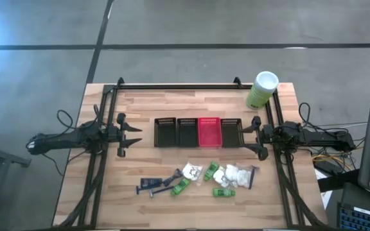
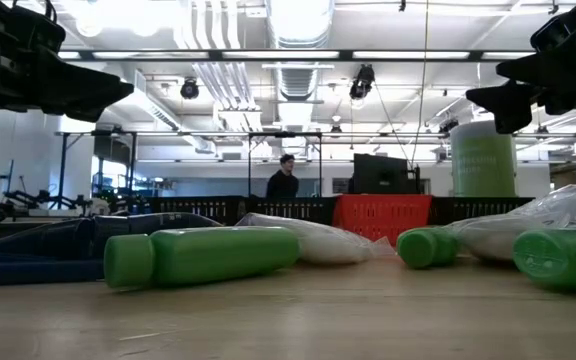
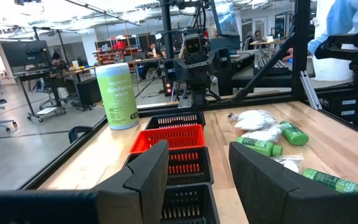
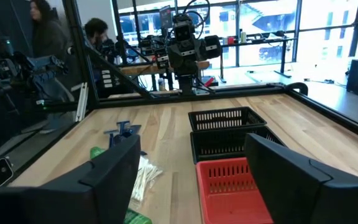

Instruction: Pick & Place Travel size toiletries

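Green bottles, white packets and dark razors lie scattered between and nearer than the spread left gripper and right gripper. Four baskets between them look empty.

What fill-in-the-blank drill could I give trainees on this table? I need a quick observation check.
1. Among the row of baskets, three are black and one is ____.
2. The pale-green canister has a ____ lid.
3. The toiletries lie on the ____, not in any basket.
4. The left hand and right hand hold ____.

Missing words: red; white; table; nothing
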